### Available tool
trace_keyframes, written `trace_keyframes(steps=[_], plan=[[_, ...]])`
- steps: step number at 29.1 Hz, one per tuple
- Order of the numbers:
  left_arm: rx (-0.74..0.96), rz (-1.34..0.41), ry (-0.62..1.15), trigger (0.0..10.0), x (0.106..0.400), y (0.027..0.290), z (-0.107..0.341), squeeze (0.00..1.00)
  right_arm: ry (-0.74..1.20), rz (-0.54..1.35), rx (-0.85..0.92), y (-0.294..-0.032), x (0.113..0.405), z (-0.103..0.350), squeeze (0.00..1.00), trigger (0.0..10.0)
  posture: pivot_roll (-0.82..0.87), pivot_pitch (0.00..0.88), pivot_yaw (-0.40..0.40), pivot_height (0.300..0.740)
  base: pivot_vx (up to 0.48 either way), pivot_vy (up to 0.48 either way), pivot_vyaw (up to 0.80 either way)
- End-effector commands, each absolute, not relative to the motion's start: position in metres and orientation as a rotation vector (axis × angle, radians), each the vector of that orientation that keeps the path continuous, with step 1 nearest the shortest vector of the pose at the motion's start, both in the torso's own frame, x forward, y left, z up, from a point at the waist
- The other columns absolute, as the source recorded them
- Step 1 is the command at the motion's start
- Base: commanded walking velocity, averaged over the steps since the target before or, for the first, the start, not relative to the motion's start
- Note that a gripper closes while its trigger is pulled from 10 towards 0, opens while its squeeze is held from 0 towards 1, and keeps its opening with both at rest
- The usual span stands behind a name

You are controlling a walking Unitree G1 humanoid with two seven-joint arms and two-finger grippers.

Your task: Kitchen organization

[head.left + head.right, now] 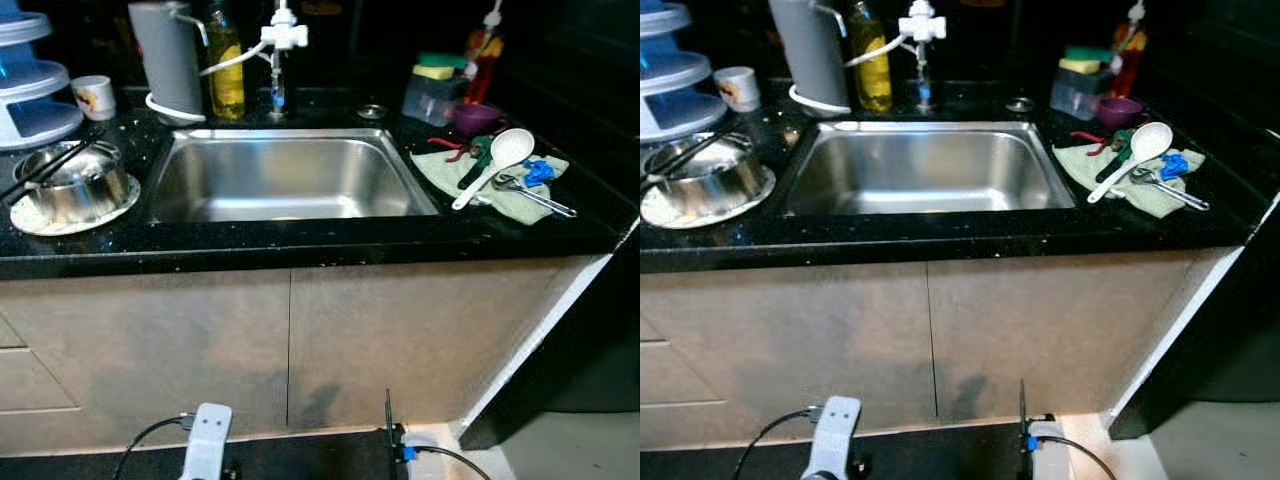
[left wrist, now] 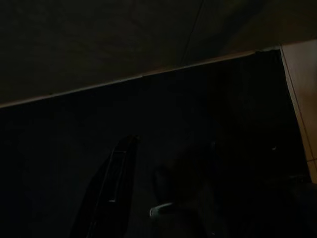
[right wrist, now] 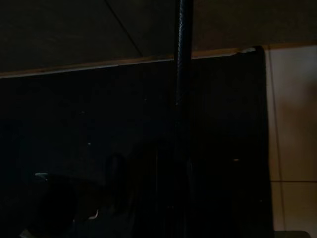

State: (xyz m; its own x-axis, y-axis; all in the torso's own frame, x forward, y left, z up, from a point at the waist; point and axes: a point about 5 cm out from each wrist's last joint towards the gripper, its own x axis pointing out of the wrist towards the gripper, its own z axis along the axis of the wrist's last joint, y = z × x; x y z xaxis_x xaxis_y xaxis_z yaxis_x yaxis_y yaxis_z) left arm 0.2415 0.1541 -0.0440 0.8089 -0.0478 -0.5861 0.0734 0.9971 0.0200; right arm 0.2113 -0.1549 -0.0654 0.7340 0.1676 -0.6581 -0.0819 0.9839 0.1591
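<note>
A dark, speckled kitchen table (image 1: 300, 245) runs across the scene, with pale cabinet doors (image 1: 290, 340) below it. A steel sink (image 1: 290, 175) is set in the middle of the table, its basin bare. Behind the sink stand a grey cylindrical appliance (image 1: 166, 58), a bottle of yellow liquid (image 1: 225, 70) and a white tap fitting (image 1: 283, 35).

To the robot's left of the sink, a steel bowl (image 1: 72, 185) sits on a plate (image 1: 40, 220), with dark chopsticks (image 1: 50, 165) lying across its rim. Further back on that side are a small white mug (image 1: 94, 96) and a pale tiered rack (image 1: 30, 80).

To the right of the sink, a light green cloth (image 1: 440, 172) lies on the table. On it rest a white ladle (image 1: 497, 160), a metal utensil (image 1: 535, 197) and a small blue item (image 1: 538, 170). Behind the cloth stand a purple cup (image 1: 475, 116) and a clear container holding sponges (image 1: 436, 88).

Both arms hang low in front of the cabinet. The left hand (image 2: 111, 188) and the right hand (image 3: 182, 74) show in very dark wrist views, the left as one black finger and the right holding a long, thin dark stick, so I cannot tell whether the left is spread or pressed together.
</note>
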Motion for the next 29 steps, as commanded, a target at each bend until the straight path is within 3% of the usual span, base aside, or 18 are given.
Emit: trace_keyframes(steps=[1, 8, 12, 15, 19, 22, 25, 29], plan=[[0.064, -0.055, 0.627, 10.0, 0.236, 0.162, -0.047, 0.00, 0.749, 0.146, 0.134, -0.150, 0.207, -0.068, 0.00, 10.0, -0.06, 0.107, -0.024, 0.740, 0.000, 0.000, 0.00], [0.134, -0.081, 0.611, 10.0, 0.236, 0.163, -0.046, 0.00, 0.744, 0.148, 0.136, -0.149, 0.208, -0.067, 0.00, 10.0, -0.06, 0.110, -0.023, 0.740, 0.000, 0.000, 0.00], [0.236, -0.197, 0.541, 10.0, 0.238, 0.154, -0.039, 0.00, 0.689, 0.188, 0.124, -0.148, 0.215, -0.061, 0.00, 10.0, -0.06, 0.115, -0.022, 0.740, 0.000, 0.000, 0.00], [0.290, -0.332, 0.372, 10.0, 0.244, 0.141, -0.020, 0.00, 0.576, 0.311, 0.137, -0.144, 0.227, -0.047, 0.00, 10.0, -0.07, 0.117, -0.021, 0.740, 0.000, 0.000, 0.00], [0.281, -0.371, 0.190, 10.0, 0.250, 0.136, 0.011, 0.00, 0.454, 0.471, 0.180, -0.138, 0.238, -0.028, 0.00, 10.0, -0.06, 0.126, -0.019, 0.740, 0.000, 0.000, 0.00], [0.269, -0.372, 0.064, 10.0, 0.256, 0.136, 0.038, 0.00, 0.355, 0.583, 0.248, -0.134, 0.247, -0.006, 0.00, 10.0, -0.06, 0.127, -0.018, 0.740, 0.000, 0.000, 0.00], [0.269, -0.288, -0.189, 10.0, 0.280, 0.149, 0.108, 0.00, 0.099, 0.745, 0.436, -0.134, 0.273, 0.074, 0.00, 10.0, -0.06, 0.132, -0.019, 0.740, 0.000, 0.000, 0.00], [0.261, -0.245, -0.302, 10.0, 0.295, 0.158, 0.149, 0.00, -0.030, 0.841, 0.476, -0.137, 0.283, 0.120, 0.00, 10.0, -0.05, 0.131, -0.023, 0.740, 0.000, 0.000, 0.00]])
